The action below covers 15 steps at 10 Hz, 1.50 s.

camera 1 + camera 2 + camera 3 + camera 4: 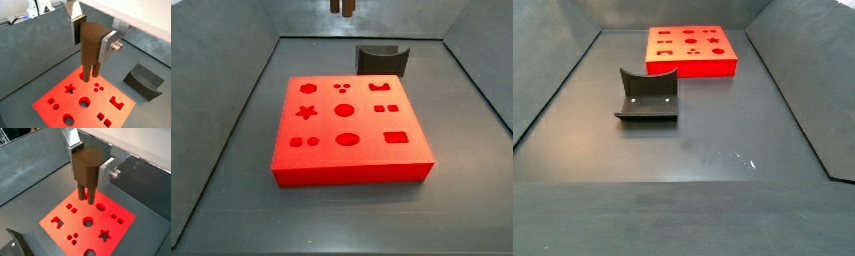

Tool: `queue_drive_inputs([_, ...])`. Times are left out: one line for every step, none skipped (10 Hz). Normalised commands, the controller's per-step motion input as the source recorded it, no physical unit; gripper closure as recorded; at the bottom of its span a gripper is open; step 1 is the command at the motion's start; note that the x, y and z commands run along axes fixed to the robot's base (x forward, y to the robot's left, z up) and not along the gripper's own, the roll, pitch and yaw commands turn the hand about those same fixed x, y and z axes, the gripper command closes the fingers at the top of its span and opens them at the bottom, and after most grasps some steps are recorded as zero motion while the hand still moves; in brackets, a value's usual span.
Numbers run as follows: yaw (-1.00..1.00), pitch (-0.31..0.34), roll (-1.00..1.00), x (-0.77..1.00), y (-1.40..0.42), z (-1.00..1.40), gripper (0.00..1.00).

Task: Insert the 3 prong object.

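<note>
Pincer [92, 40] grips 3 prong object [91, 47] upright above red block [83, 102].

- The floor [687, 150] is a flat, dark grey sheet with a faint sheen.
- Grey walls [225, 15] rise around it, sloping outward, in both side views.
- The gripper [93, 42] hangs above this floor.
- Lighting is uneven.

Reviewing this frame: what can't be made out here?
- Tool: a side view's upper edge cuts it off, only prong tips show; absent from the other.
- Peg: third prong hidden behind the front two in both wrist views.
- Block: holes too small in a side view.
- Target hole: cannot tell.
</note>
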Motion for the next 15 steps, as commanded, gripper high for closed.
queue_drive_inputs([-0.31, 0.083, -0.15, 0.41, 0.29, -0.22, 1.0])
queue_drive_inputs([-0.65, 0.026, -0.18, 0.42, 0.17, -0.45, 1.0])
queue_drive_inputs([-0.71, 0.0, -0.14, 0.52, 0.16, -0.55, 1.0])
queue_drive_inputs([-0.71, 0.0, -0.14, 0.54, 0.18, -0.56, 1.0])
queue_drive_inputs([-0.68, 0.0, -0.05, 0.51, 0.27, -0.59, 1.0])
queue_drive_inputs([-0.2, 0.0, -0.05, 0.0, 0.79, -0.44, 1.0])
queue_drive_inputs([-0.01, -0.007, -0.12, -0.03, 0.76, -0.19, 1.0])
queue_drive_inputs([0.27, 0.0, 0.0, -0.05, 0.66, -0.24, 1.0])
queue_drive_inputs([0.42, 0.0, 0.19, -0.13, 0.32, -0.31, 1.0])
queue_drive_inputs([0.64, -0.026, 0.22, -0.34, 0.13, -0.46, 1.0])
queue_drive_inputs([0.65, -0.034, 0.13, -0.12, 0.0, -0.35, 1.0])
queue_drive_inputs([0.38, -0.051, 0.21, 0.0, -0.05, -0.31, 1.0])
queue_drive_inputs([0.03, -0.099, 0.13, 0.01, -0.02, -0.43, 1.0])
queue_drive_inputs([0.0, -0.173, 0.06, 0.11, 0.0, -0.61, 1.0])
queue_drive_inputs([-0.08, -0.226, 0.02, 0.07, 0.0, -0.67, 1.0])
